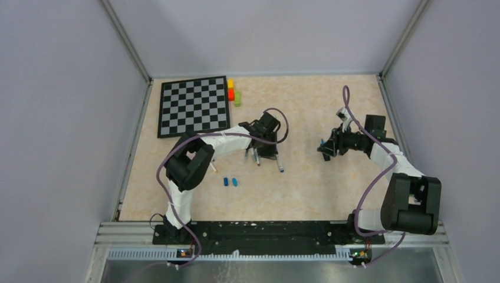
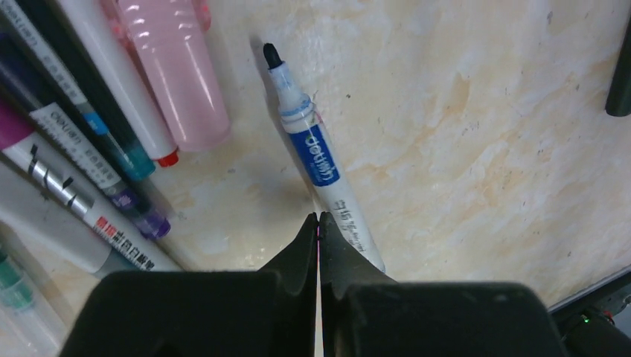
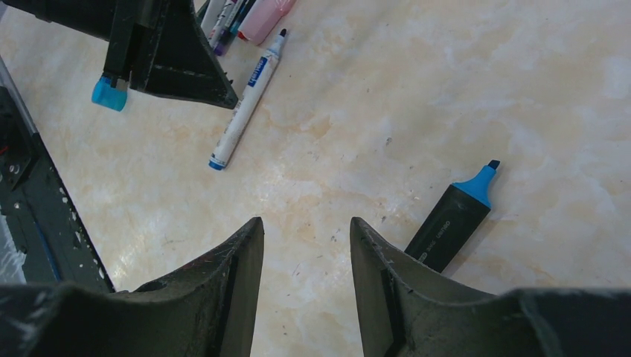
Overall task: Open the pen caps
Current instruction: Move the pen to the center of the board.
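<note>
Several pens [image 2: 111,171] lie bunched at the left of the left wrist view, with a wide pink highlighter [image 2: 175,74] among them. Apart from them lies an uncapped white marker [image 2: 316,160] with a blue label and bare black tip. My left gripper [image 2: 318,217] is shut just above its barrel, nothing visible between the jaws. My right gripper [image 3: 306,223] is open over bare table. Just right of it lies an uncapped black highlighter [image 3: 454,219] with a blue tip. Two blue pen caps [image 1: 230,182] lie loose nearer the front edge.
A chessboard [image 1: 193,106] lies at the back left, with yellow, red and green blocks [image 1: 233,91] at its right edge. The black base rail [image 3: 45,216] runs along the left of the right wrist view. Grey walls enclose the table [image 1: 330,188].
</note>
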